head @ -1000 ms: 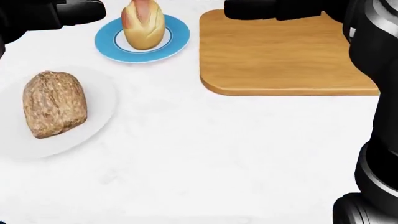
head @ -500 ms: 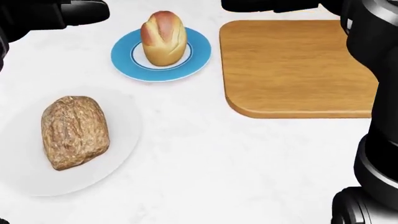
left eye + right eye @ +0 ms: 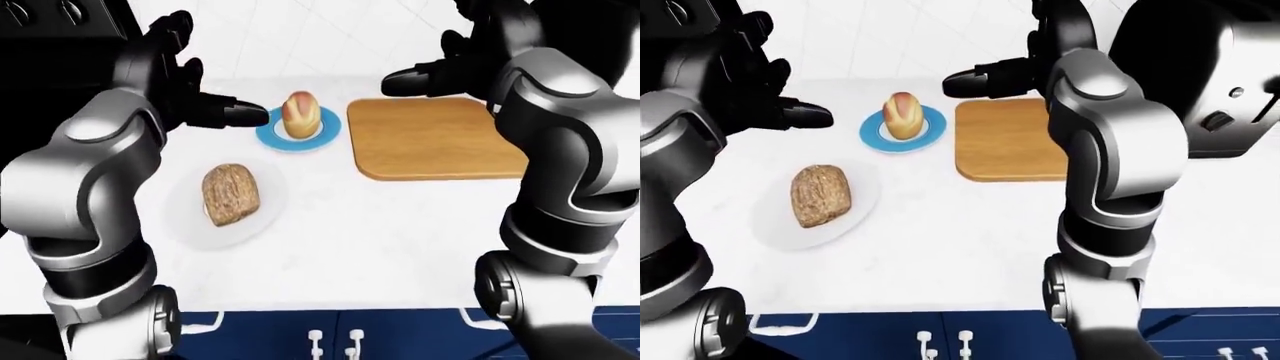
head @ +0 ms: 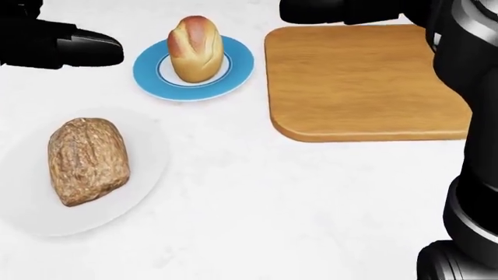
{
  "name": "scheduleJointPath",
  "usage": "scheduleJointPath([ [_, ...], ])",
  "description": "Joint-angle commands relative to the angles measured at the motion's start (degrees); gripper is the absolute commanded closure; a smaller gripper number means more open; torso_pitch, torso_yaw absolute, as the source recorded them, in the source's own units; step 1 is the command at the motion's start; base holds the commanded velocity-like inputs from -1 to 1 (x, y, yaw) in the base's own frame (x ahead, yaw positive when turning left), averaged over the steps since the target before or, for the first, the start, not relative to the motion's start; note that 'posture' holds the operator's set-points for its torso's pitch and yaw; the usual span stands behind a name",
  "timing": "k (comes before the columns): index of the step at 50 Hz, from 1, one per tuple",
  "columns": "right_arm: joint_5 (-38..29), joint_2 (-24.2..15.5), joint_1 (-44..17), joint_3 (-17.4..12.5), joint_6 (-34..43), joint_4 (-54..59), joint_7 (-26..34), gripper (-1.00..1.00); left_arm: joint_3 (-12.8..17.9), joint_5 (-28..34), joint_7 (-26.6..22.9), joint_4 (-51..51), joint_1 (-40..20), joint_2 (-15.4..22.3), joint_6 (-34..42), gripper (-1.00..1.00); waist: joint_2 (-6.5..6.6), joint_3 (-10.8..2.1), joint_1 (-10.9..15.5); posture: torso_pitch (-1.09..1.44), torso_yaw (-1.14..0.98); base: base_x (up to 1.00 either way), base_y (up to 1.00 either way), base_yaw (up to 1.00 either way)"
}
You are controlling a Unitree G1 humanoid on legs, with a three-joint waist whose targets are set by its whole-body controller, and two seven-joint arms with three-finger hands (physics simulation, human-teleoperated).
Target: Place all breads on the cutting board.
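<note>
While the golden roll (image 4: 196,49) stands upright on its blue plate (image 4: 237,73), the left hand (image 3: 190,97) hovers just beside it, fingers (image 3: 240,115) spread and empty, one tip pointing at the plate's rim. Below those fingers lies the brown loaf (image 4: 88,160) on a white plate (image 4: 147,175). Over the bare cutting board's (image 4: 366,81) top edge, the right hand (image 3: 450,71) hangs with fingers apart, holding nothing, above the white counter (image 4: 296,210).

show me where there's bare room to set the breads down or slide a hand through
The rectangular wooden cutting board is bare across its whole top. The white counter is open below the board and to the right of the white plate with the brown seeded loaf. It is tighter between the blue-rimmed plate with the pale crusty roll and the board.
</note>
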Motion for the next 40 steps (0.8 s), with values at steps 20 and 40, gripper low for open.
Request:
scheduleJointPath([
  [20, -0.49, -1.14, -1.86, -0.76, -2.06, -0.48, 0.38, -1.00, 1.85, 3.33, -11.46, -20.51, 7.25, 3.03, 11.54, -1.00, 0.04, -1.63, 0.24, 0.00, 0.00, 0.00, 0.00, 0.00],
  [40, 0.21, -0.91, 0.16, -1.25, -2.19, -1.97, -0.18, -1.00, -1.86, 16.21, -22.11, -23.94, 14.22, 2.08, 8.11, -1.00, -0.23, -2.02, 0.54, 0.00, 0.00, 0.00, 0.00, 0.00],
])
